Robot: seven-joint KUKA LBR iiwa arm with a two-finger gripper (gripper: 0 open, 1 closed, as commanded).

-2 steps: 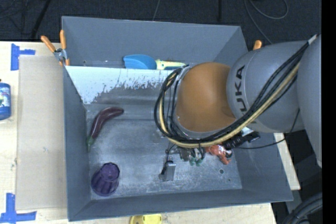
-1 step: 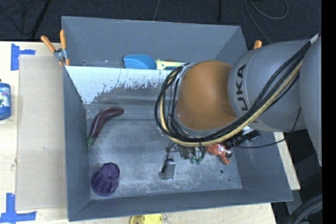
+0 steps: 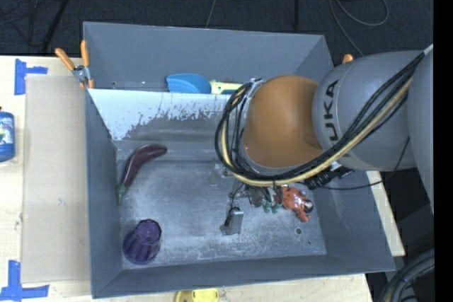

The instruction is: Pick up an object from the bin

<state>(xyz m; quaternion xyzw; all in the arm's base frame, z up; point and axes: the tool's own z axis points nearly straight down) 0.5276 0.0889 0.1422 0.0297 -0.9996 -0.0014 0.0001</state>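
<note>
Gripper (image 3: 233, 218) hangs low over bin (image 3: 99, 152) floor, under arm's orange cover (image 3: 279, 120), which hides the wrist. Can't tell how far pincer is open or whether it has hold of anything.

Nearest obj: small red-orange toy (image 3: 297, 200), just right of gripper and prob. the likeliest pick.

Purple aubergine (image 3: 139, 161) lies well up-left of gripper at foot of wall slope; looks to have slid there. Purple ridged cup (image 3: 143, 240) is well down-left.
</note>
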